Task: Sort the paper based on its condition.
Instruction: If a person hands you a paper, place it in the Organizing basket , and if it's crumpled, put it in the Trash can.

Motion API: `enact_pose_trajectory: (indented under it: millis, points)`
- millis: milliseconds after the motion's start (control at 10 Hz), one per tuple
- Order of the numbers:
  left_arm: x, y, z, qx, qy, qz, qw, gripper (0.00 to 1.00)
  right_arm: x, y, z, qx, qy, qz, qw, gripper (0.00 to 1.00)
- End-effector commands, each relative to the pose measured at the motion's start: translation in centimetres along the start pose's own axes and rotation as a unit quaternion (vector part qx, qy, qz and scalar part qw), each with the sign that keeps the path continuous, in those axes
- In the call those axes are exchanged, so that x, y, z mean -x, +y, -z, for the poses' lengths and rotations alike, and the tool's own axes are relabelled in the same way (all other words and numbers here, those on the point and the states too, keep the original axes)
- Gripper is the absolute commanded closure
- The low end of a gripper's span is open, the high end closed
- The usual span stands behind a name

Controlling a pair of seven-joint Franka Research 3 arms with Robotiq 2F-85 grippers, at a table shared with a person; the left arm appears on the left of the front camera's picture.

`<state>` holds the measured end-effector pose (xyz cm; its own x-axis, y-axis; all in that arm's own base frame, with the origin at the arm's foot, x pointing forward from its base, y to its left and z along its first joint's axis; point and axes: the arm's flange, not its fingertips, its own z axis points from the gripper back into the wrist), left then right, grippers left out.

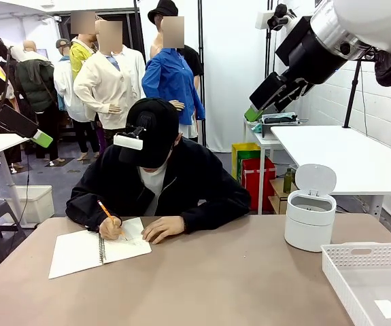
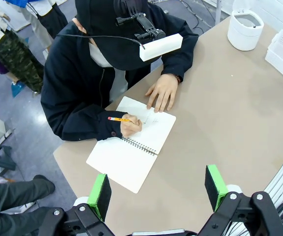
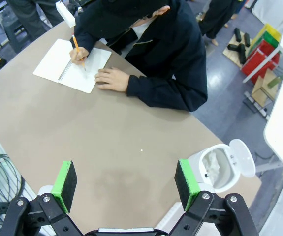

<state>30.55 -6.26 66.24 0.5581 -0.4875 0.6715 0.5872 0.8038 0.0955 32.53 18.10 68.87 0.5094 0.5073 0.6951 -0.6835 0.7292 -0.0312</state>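
Right wrist view: paper (image 3: 210, 164) in bin (image 3: 225, 149), beside jaws.

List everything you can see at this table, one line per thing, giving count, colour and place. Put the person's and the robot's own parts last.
table: 1, tan, across the foreground
notebook: 1, white, spiral-bound, open on the table's left part
pencil: 1, orange, held over the notebook
bin: 1, white, lid up, far right of the table
basket: 1, white, perforated, near right corner
label: 1, white, flat inside the basket
person: 1, black top and cap, seated at the far side
writing hand: 1, on the notebook, gripping the pencil
other hand: 1, resting at the notebook's edge
robot's left hand: 1, black, green pads, open, above the table
robot's right hand: 1, black, green pads, open, above the table
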Motion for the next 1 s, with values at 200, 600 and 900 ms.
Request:
enact_pose_trajectory:
  millis: [200,600,900]
  points:
    - [0.0,0.01,0.01,0.0,0.0,0.0,1.0,0.0,0.03,0.0,0.04,-0.001,0.0,0.001,1.0,0.0]
    - [0.0,0.01,0.01,0.0,0.0,0.0,1.0,0.0,0.03,0.0,0.04,-0.001,0.0,0.001,1.0,0.0]
    - [0.0,0.01,0.01,0.0,0.0,0.0,1.0,0.0,0.03,0.0,0.04,-0.001,0.0,0.001,1.0,0.0]
